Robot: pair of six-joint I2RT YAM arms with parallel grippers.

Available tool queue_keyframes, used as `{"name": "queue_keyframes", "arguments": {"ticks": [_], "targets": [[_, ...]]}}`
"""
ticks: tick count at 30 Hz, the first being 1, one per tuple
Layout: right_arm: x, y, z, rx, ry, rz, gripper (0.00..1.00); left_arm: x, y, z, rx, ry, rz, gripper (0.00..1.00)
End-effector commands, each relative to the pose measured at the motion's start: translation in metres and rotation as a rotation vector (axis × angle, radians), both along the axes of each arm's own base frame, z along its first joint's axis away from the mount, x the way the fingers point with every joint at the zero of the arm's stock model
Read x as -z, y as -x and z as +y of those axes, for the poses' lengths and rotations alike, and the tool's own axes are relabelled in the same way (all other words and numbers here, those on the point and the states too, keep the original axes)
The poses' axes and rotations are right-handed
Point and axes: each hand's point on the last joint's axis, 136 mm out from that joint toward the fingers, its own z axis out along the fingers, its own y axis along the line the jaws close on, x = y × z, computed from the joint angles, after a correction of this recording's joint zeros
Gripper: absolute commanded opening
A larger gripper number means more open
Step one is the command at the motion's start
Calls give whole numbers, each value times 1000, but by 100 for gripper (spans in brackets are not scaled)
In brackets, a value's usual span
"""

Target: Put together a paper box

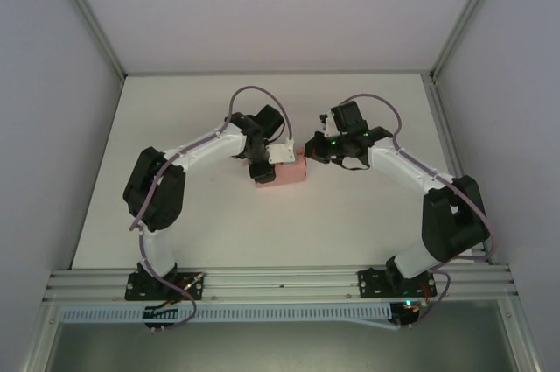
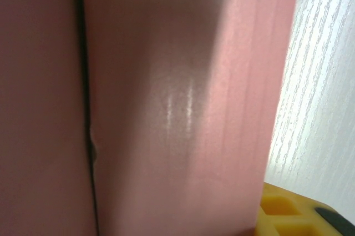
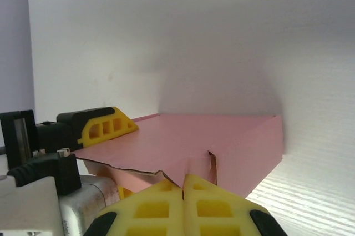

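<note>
Top external view: the pale pink paper box (image 1: 289, 171) sits centred on the white table (image 1: 376, 214), already box-shaped. At its 9 o'clock the left gripper (image 1: 264, 169) seemingly clamps it. At 2 o'clock the right gripper (image 3: 183, 189) is closed beside a top flap (image 3: 127, 155) that probably needs tucking.

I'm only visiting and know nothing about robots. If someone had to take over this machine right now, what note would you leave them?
Left gripper: seems clamped on the paper box at the middle of the table.
Right gripper: shut, fingertips at the box's far right corner; unclear whether paper is pinched.
Done: the paper is already box-shaped.
Left: the top flap has a loose, ragged edge, and a seam gapes. Probably tuck both shut.
</note>
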Motion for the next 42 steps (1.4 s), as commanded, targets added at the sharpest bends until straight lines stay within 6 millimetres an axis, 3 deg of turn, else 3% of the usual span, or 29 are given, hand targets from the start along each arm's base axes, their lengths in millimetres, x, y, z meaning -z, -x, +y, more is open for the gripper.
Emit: {"name": "queue_keyframes", "arguments": {"ticks": [1,4,9,16,20,24,27,31,33,36,37,42], "targets": [[-6,12,15,-68,-73,0,0,6,-2,-1,-14,-15,-12,41],[14,11,-2,-106,52,-124,0,7,-1,0,-9,-19,-10,41],[30,16,-5,-147,50,-246,0,8,-1,0,-11,-17,-12,42],[52,20,-9,-137,85,-315,0,7,-3,-3,-19,-7,-14,44],[66,36,-4,-187,98,-336,0,7,-4,-4,-25,-6,-15,44],[82,42,-16,-189,207,-338,0,6,-6,-4,-25,-11,-15,44],[82,41,-22,-185,247,-331,0,3,-7,-5,-28,-8,-20,48],[69,32,-20,-147,249,-331,0,-5,-10,-8,-36,12,-40,51],[58,26,-17,-123,249,-328,0,-13,-13,-11,-43,35,-56,56],[51,21,-18,-75,274,-282,0,-27,-18,-15,-54,73,-96,83],[50,22,-17,-70,284,-260,0,-32,-18,-16,-57,87,-109,100],[51,23,-18,-28,311,-213,0,-58,-22,-11,-137,160,-184,100]]}}
